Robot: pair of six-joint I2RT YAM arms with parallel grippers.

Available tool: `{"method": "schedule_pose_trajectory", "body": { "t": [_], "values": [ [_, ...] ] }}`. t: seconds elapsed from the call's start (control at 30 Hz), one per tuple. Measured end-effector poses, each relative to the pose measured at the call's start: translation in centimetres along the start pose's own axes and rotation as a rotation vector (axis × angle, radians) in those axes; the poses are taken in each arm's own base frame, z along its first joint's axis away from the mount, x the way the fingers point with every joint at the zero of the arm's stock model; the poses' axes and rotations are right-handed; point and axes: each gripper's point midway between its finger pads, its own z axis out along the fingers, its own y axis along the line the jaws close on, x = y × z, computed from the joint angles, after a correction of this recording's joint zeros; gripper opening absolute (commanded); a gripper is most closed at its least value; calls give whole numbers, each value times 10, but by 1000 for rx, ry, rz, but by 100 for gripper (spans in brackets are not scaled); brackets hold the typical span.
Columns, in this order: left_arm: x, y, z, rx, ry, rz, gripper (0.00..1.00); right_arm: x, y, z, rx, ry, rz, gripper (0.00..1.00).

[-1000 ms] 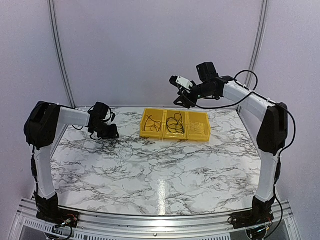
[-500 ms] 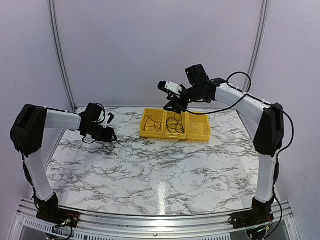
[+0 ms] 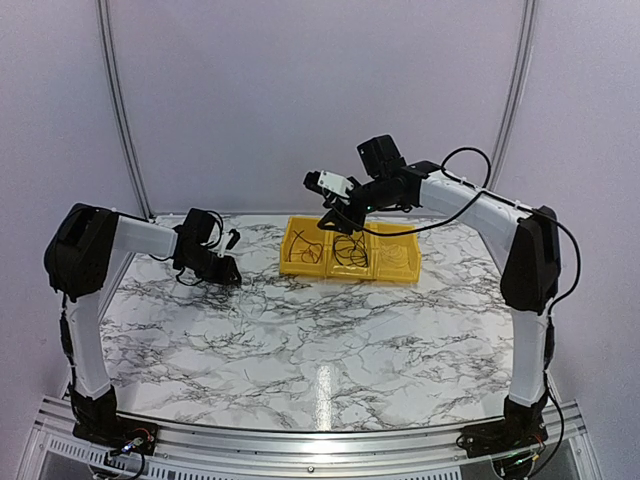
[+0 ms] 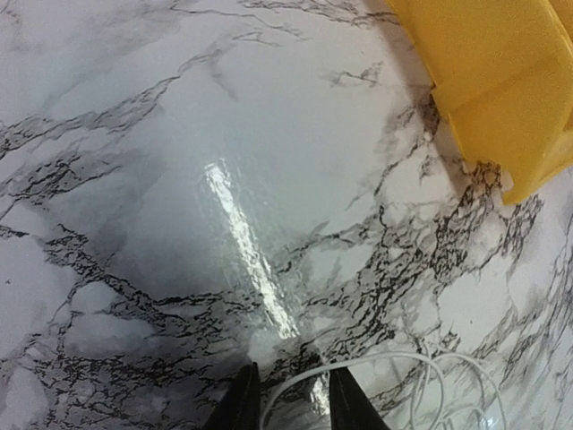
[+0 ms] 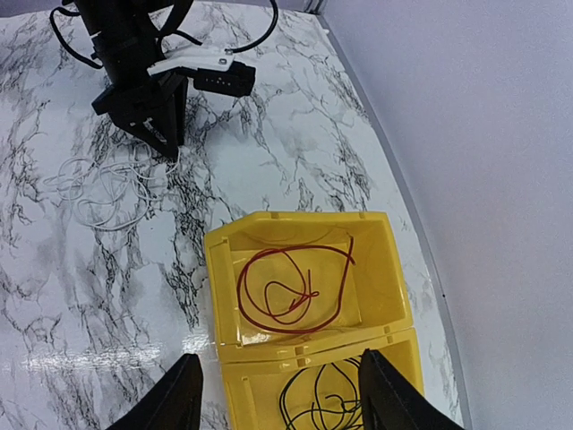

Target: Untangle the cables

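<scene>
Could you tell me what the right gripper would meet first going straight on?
Probably the yellow bins, near the rim between the red wire and the black cables; depth is unclear.

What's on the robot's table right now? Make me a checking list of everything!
Surface: marble table, shiny, with one streak of glare.
Job's things: white wire lies loose on the table; red wire is coiled in the end compartment of the yellow bin; black wire is in the next compartment.
Clutter: nothing seen.
Grippers: left gripper is low over the table, fingers slightly apart, with the white wire running between them; right gripper is above the bin, fingers wide apart and empty.
Cables: arm cable loops off the right arm.
Surroundings: plain pale wall; metal rail at the near edge.
</scene>
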Motion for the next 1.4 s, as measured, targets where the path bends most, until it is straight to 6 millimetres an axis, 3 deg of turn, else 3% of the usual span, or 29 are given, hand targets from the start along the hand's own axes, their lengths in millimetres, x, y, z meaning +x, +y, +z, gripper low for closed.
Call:
{"method": "schedule_pose_trajectory", "body": {
  "t": [0.1,0.4,0.53,0.77,0.87,1.07,1.17,1.4],
  "values": [
    [-3,0,3,-1,-4,7,0,-3,3,2,0,2,-6,60],
    [-3,3,-4,-27,-23,22,0,-14,20,14,-15,4,-23,58],
    [-8,-7,-40,-37,-85,40,0,-28,35,24,-34,-22,22,56],
    [-54,-47,-128,7,-327,121,0,-68,47,52,-51,-116,174,59],
    [-60,-67,-144,41,-371,143,0,-82,47,63,-67,-163,233,61],
    [-60,-100,-153,100,-388,183,0,-89,50,83,-117,-212,323,58],
    [-58,-107,-152,114,-385,188,0,-89,54,89,-148,-222,349,48],
    [-58,-107,-152,113,-384,174,0,-89,63,91,-199,-232,338,0]
  ]
}}
